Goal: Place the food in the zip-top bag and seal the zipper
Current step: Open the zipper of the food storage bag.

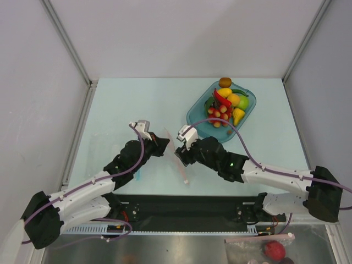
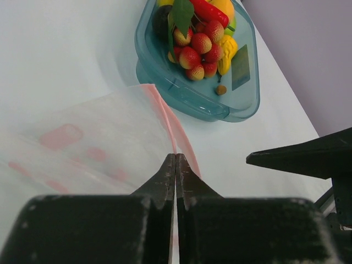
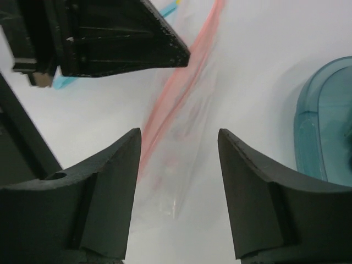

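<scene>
The clear zip-top bag (image 1: 177, 159) stands on edge between my two grippers, its pink zipper (image 1: 171, 140) on top. My left gripper (image 1: 164, 144) is shut on the zipper edge; in the left wrist view the jaws (image 2: 176, 158) pinch the pink strip (image 2: 168, 118) with the bag (image 2: 93, 143) spreading to the left. My right gripper (image 1: 179, 154) is open; in the right wrist view (image 3: 179, 137) the bag (image 3: 187, 132) and zipper (image 3: 165, 104) lie between the fingers, untouched. The food (image 1: 225, 107), with its red-ball cluster (image 2: 199, 48), lies in the teal tray (image 1: 193, 114).
The teal tray (image 2: 245, 107) sits at the back right and shows at the right wrist view's edge (image 3: 324, 121). A light-blue stick (image 1: 138, 175) lies under the left arm. Another bag with a red ball (image 1: 272, 248) lies off the table's front right.
</scene>
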`<control>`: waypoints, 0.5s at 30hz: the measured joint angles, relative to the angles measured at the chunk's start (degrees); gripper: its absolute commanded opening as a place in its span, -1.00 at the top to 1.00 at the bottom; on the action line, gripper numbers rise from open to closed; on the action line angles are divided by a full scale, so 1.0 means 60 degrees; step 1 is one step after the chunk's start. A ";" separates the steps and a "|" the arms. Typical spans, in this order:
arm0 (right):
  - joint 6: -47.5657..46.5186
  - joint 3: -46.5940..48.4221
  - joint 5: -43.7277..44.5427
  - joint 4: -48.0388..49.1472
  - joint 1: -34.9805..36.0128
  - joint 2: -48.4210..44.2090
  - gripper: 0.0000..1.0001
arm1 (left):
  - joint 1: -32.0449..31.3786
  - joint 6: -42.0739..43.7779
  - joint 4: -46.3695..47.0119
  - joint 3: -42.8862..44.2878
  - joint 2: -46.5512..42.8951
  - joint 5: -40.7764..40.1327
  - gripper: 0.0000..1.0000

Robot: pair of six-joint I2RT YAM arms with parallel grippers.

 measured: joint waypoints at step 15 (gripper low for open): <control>0.0659 -0.0448 -0.1359 0.0397 -0.0659 -0.0328 -0.22 | -0.0022 0.0036 0.0120 0.0004 0.0000 0.0193 0.99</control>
